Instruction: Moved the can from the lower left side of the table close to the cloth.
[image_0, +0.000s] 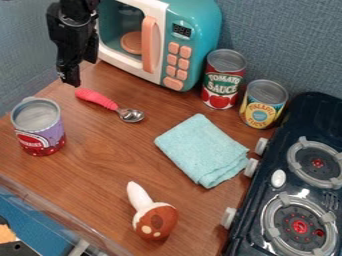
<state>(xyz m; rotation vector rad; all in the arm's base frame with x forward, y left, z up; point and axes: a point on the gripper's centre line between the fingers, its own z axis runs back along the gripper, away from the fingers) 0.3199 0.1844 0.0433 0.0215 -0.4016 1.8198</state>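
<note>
The black gripper (69, 75) hangs at the upper left, in front of the toy microwave and above the table's back left part, apart from the can. A can (41, 127) with a purple and red label stands upright at the table's left side, below the gripper in the view. The light blue folded cloth (202, 150) lies flat right of the table's middle, well to the right of the can.
A teal toy microwave (194, 30) stands at the back. Beside it are a tomato sauce can (223, 79) and a yellow can (263, 104). A red-handled spoon (100, 99) lies between can and microwave, a toy mushroom (154, 220) at the front, a stove (278, 178) at right.
</note>
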